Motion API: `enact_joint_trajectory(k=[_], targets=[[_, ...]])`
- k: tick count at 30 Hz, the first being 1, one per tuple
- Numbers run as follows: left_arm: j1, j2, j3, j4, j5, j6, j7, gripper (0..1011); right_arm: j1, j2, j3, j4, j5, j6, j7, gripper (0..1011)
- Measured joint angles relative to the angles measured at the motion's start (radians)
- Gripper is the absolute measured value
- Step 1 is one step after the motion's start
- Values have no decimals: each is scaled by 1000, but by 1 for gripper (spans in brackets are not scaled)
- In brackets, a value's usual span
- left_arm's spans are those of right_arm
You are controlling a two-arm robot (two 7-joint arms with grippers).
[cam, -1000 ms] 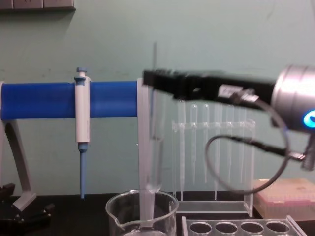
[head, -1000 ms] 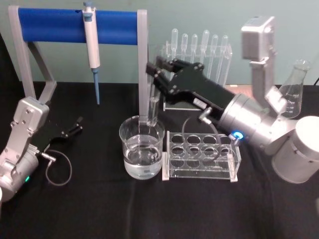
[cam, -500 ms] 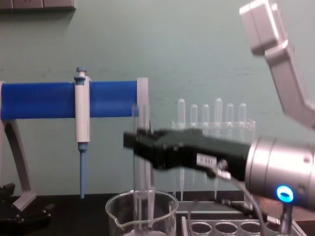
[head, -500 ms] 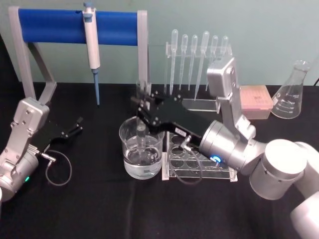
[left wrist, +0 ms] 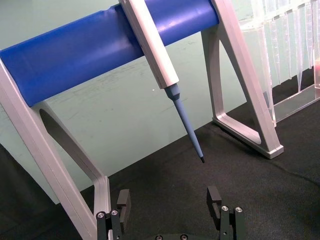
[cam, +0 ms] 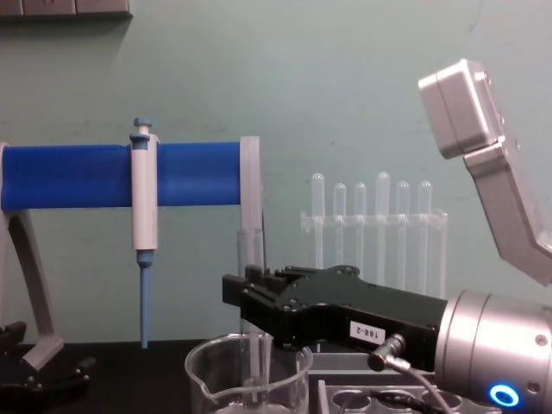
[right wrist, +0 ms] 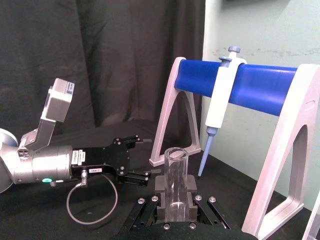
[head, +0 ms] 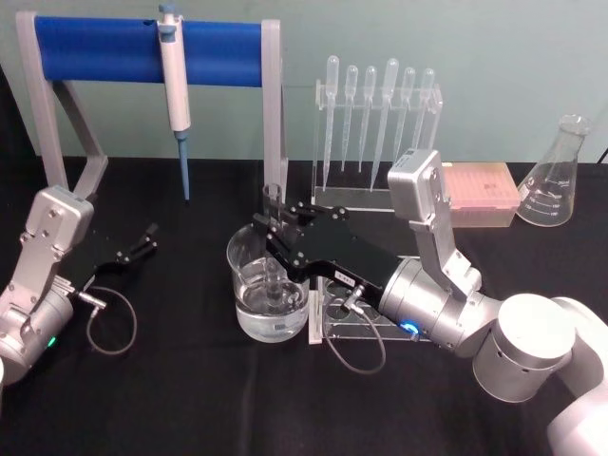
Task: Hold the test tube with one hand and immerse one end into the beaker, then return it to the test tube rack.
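Observation:
The test tube [head: 273, 201] stands upright with my right gripper [head: 273, 231] shut on its upper part. Its lower end reaches down inside the beaker [head: 249, 304], which holds clear water, at the table's middle. From the chest view the tube [cam: 251, 254] rises above the black right gripper [cam: 250, 302] and runs down into the beaker [cam: 216, 379]. The right wrist view has the tube's [right wrist: 175, 175] open rim up between the fingers. My left gripper [head: 144, 240] rests open at the table's left, also seen in its wrist view [left wrist: 169, 200].
A blue-barred stand [head: 142, 49] with a hanging pipettor [head: 173, 71] is behind the beaker. A clear tube rack [head: 418, 318] sits right of the beaker under my right arm. A pipette rack [head: 380, 114], pink tip box [head: 480, 190] and flask [head: 553, 180] stand at the back right.
My right gripper has come down and towards me with the test tube, lowering its bottom end from above the beaker's rim into the beaker. The left arm has not moved.

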Motion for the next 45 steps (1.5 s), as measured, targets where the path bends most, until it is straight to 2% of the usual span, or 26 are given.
enact_joint_trajectory(k=[13,45], targets=[[0,0,0,0,0,0,0,1000,-6,-9,11,17,-11,-10,12,224],[0,0,0,0,0,0,0,1000,-4,-8,9,14,-9,-7,12,224]])
